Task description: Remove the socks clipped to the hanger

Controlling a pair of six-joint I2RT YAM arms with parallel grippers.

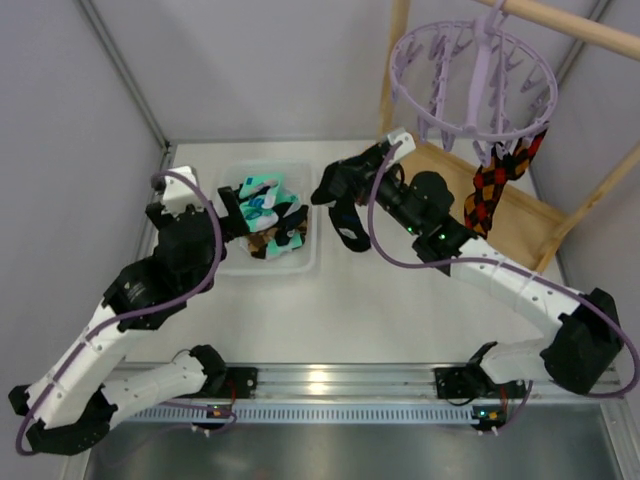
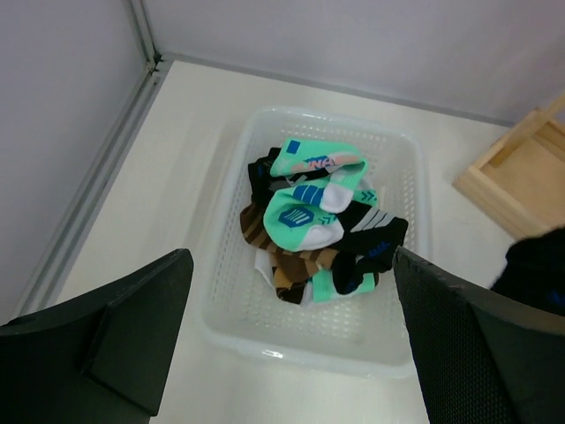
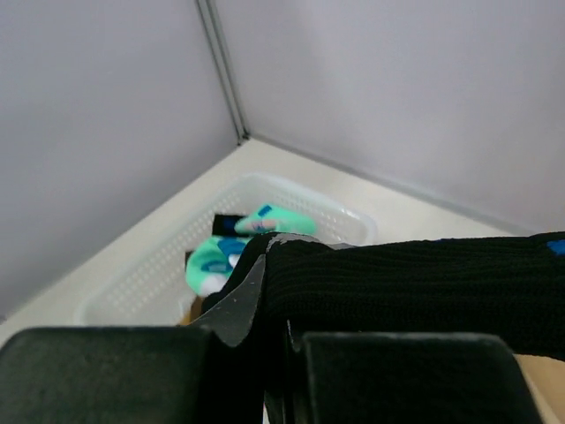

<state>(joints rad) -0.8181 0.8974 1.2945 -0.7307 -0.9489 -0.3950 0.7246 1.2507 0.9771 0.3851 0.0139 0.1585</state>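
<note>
Right gripper [image 3: 282,353] clamped on limp, light black sock [image 3: 424,283]; left gripper [image 1: 232,207] spread wide; diamond sock [image 1: 492,190] best pinched just below its peg.

- Bare table [image 1: 330,320] in front of the basket [image 1: 312,266] gives free passage.
- The wall [image 1: 70,150] crowds the basket's left.
- The hanger [image 1: 484,75] and diamond sock [image 1: 492,190] hang over the frame [image 1: 530,222], barring access from above.
</note>
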